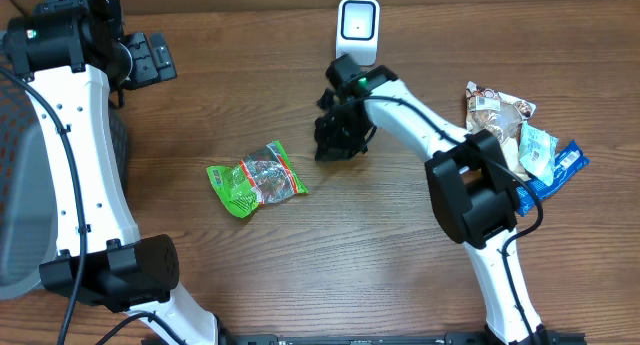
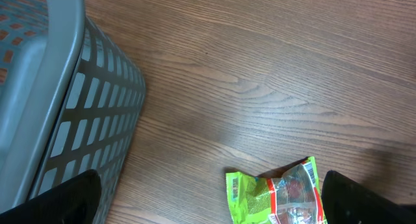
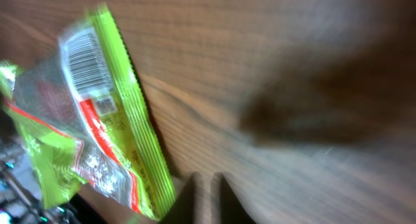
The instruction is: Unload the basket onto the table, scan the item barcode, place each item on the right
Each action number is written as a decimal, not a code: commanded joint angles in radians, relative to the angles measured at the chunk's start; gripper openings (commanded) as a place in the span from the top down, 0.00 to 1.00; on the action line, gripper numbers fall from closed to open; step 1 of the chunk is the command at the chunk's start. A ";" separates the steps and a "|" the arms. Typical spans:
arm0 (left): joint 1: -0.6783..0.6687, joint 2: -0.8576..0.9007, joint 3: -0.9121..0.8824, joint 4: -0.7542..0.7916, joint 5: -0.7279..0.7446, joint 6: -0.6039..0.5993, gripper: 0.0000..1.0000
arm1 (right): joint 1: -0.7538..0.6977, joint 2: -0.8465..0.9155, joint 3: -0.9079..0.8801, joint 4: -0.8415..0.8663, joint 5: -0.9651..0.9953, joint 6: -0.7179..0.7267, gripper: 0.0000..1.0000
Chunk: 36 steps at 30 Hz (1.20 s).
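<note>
Pick-up step, by the look of it; no scan yet. Crinkled green foil snack packet (image 1: 257, 178) flat on the brown wood-grain counter (image 1: 400, 245), near the middle, printed barcode (image 3: 84, 52) facing up at one end. White upright barcode scanner (image 1: 357, 25) at 1 o'clock from the packet, well apart. Right hand (image 1: 340, 135) between the two, at 2 o'clock of the packet, near but not touching. Its fingers (image 3: 188, 201) dark and blurred at the bottom of the wrist view, close together with a thin slit and nothing in it; cannot tell whether pressed together or slightly parted. Left hand (image 1: 148, 57) spread wide at 10 o'clock, near the grey slotted plastic basket (image 2: 65, 87), holding nothing. Heap of other wrapped snacks (image 1: 515, 135) at 3 o'clock. Next, probably: spread the right fingers, come down over a packet edge, pinch, lift, then turn the barcode toward the scanner window. Thin, slippery foil, so likely calls for a grip on the sealed edge
</note>
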<state>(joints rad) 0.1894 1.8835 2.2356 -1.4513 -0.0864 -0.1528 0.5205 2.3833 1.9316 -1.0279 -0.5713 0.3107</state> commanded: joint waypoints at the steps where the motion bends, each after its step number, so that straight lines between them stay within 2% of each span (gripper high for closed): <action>1: -0.007 0.010 0.005 0.000 0.002 0.019 0.00 | 0.053 -0.035 0.012 0.045 -0.060 0.004 0.21; 3: -0.007 0.010 0.005 0.000 0.002 0.019 0.00 | 0.077 -0.035 0.012 0.079 -0.060 0.004 0.10; 4: -0.007 0.010 0.005 0.000 0.002 0.019 0.00 | 0.090 -0.034 0.012 0.097 -0.059 0.004 0.08; 7: -0.007 0.010 0.005 0.000 0.002 0.019 0.00 | 0.138 -0.028 0.011 0.161 -0.037 0.030 0.07; 11: -0.007 0.010 0.005 0.000 0.002 0.019 0.00 | 0.196 0.000 0.011 0.189 0.076 0.141 0.08; 13: -0.007 0.010 0.005 0.000 0.002 0.019 0.00 | 0.220 0.015 0.006 0.189 0.083 0.159 0.13; 14: -0.007 0.010 0.005 0.000 0.002 0.019 0.00 | 0.229 0.016 0.004 0.188 0.082 0.166 0.21; 16: -0.007 0.010 0.005 0.000 0.002 0.019 0.00 | 0.248 0.027 -0.005 0.186 0.086 0.166 0.53; 18: -0.007 0.010 0.005 0.000 0.002 0.019 0.00 | 0.259 0.032 -0.008 0.177 0.099 0.166 0.79; 20: -0.007 0.010 0.005 0.000 0.002 0.019 0.00 | 0.261 0.034 -0.008 0.161 0.125 0.166 0.95; 30: -0.007 0.010 0.005 0.000 0.002 0.019 0.00 | 0.155 0.027 -0.006 0.099 0.014 0.161 0.96; 36: -0.007 0.010 0.005 0.000 0.002 0.019 0.00 | 0.064 0.012 -0.006 0.033 0.006 0.081 0.96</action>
<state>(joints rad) 0.1894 1.8835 2.2356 -1.4513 -0.0864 -0.1528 0.6209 2.4062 1.9293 -0.9810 -0.5579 0.4397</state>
